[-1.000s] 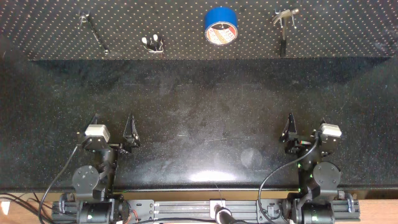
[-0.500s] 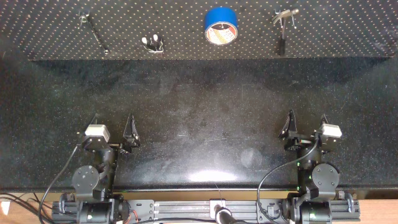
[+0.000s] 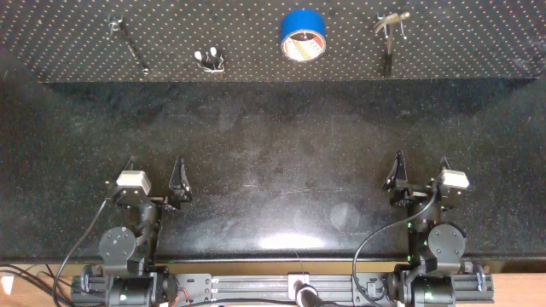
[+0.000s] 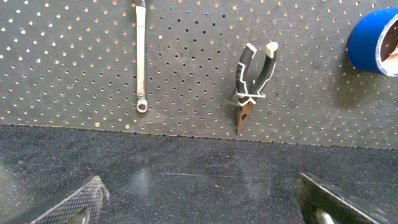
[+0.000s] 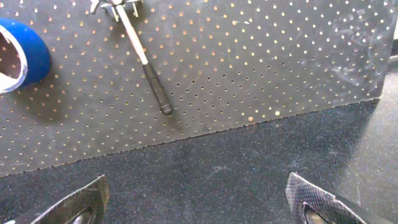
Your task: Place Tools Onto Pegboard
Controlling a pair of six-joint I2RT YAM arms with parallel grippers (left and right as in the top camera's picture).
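Observation:
On the black pegboard (image 3: pixel 478 34) at the back hang a wrench (image 3: pixel 130 44) (image 4: pixel 141 56), pliers (image 3: pixel 210 60) (image 4: pixel 251 84) with black and white handles, a roll of blue tape (image 3: pixel 303 36) (image 4: pixel 375 41) (image 5: pixel 18 55), and a hammer (image 3: pixel 388 38) (image 5: pixel 140 50). My left gripper (image 3: pixel 154 175) (image 4: pixel 205 202) stands open near the front left of the table, nothing between its fingers. Open and empty too, my right gripper (image 3: pixel 420 172) (image 5: pixel 199 202) sits near the front right.
The black tabletop (image 3: pixel 273 145) stretches between the grippers and the pegboard. Wooden edge and arm bases with cables (image 3: pixel 299 286) run along the front.
The right arm has barely moved. The left arm and the hung tools have not moved.

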